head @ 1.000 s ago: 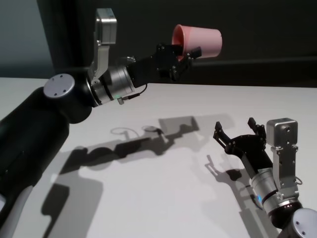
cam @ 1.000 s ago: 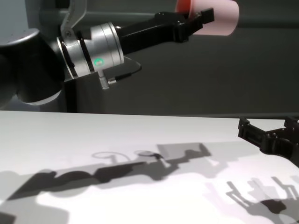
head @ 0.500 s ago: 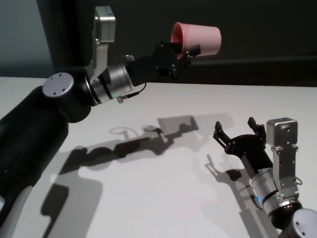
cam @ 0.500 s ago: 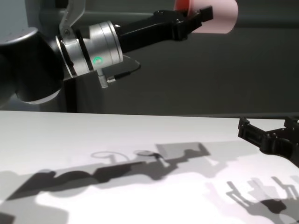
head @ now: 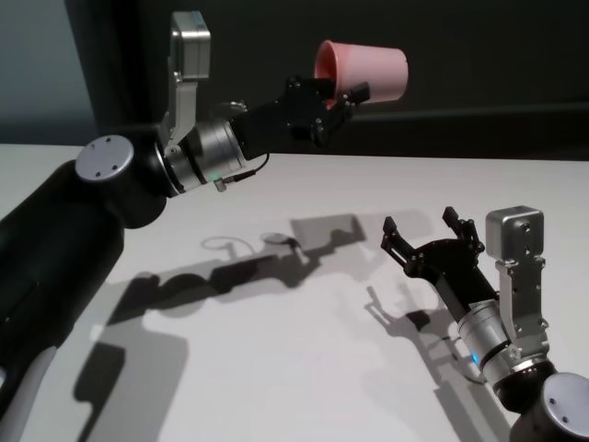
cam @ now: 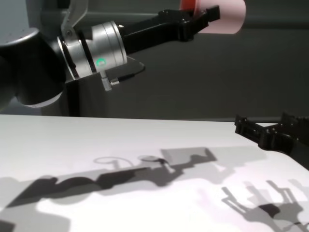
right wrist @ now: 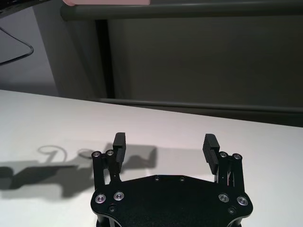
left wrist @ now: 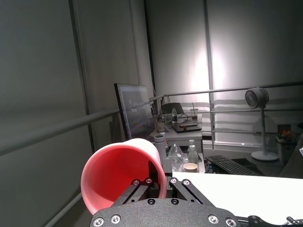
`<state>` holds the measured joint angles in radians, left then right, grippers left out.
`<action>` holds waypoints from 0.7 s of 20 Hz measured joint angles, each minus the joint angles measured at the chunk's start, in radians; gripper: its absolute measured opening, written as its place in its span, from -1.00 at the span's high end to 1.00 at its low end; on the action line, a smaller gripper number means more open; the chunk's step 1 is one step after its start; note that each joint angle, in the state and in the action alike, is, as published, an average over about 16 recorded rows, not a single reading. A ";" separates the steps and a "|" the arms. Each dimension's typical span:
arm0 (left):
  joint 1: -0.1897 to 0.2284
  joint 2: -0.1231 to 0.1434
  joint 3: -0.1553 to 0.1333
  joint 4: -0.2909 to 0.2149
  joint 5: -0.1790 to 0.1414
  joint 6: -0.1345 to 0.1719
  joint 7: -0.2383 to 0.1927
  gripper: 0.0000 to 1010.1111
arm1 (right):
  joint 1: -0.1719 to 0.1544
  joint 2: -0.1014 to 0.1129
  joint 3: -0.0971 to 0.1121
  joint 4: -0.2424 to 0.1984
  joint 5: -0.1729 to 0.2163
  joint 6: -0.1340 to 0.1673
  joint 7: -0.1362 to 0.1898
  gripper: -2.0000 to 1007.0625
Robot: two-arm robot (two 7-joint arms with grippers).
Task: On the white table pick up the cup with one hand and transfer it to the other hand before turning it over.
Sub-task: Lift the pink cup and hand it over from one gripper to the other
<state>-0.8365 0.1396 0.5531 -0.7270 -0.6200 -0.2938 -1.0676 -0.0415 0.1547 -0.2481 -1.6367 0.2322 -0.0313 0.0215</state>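
Note:
My left gripper point(head: 336, 97), the green-lit hand, is shut on the pink cup point(head: 363, 72) and holds it high above the white table point(head: 304, 368), lying on its side. The cup also shows in the chest view point(cam: 223, 17) and in the left wrist view point(left wrist: 120, 177), with the gripper's fingers point(left wrist: 142, 187) on its rim. A sliver of the cup shows in the right wrist view point(right wrist: 106, 2). My right gripper point(head: 431, 230), the blue-lit hand, is open and empty, low over the table's right side, below and to the right of the cup. It shows in the right wrist view point(right wrist: 164, 145) and the chest view point(cam: 268, 124).
The arms cast dark shadows point(head: 267, 258) across the middle of the table. A dark wall and rail point(head: 497, 110) run behind the table's far edge. A desk with a monitor point(left wrist: 135, 113) and a fan stands far behind.
My right gripper has risen and moved left and forward, toward the cup. My left gripper with the cup has stayed still.

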 joint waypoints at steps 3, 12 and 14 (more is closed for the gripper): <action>0.000 0.000 0.000 0.000 0.000 0.000 0.000 0.89 | 0.005 -0.003 0.013 -0.001 0.039 0.003 0.049 -0.99; 0.001 0.001 -0.001 -0.001 0.000 -0.001 0.001 0.89 | 0.014 -0.023 0.076 0.020 0.256 -0.011 0.234 -0.99; 0.001 0.001 -0.001 -0.001 0.000 -0.001 0.001 0.89 | 0.017 -0.031 0.091 0.033 0.315 -0.018 0.272 -0.99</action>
<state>-0.8359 0.1402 0.5521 -0.7283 -0.6203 -0.2950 -1.0666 -0.0250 0.1237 -0.1573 -1.6038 0.5471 -0.0496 0.2938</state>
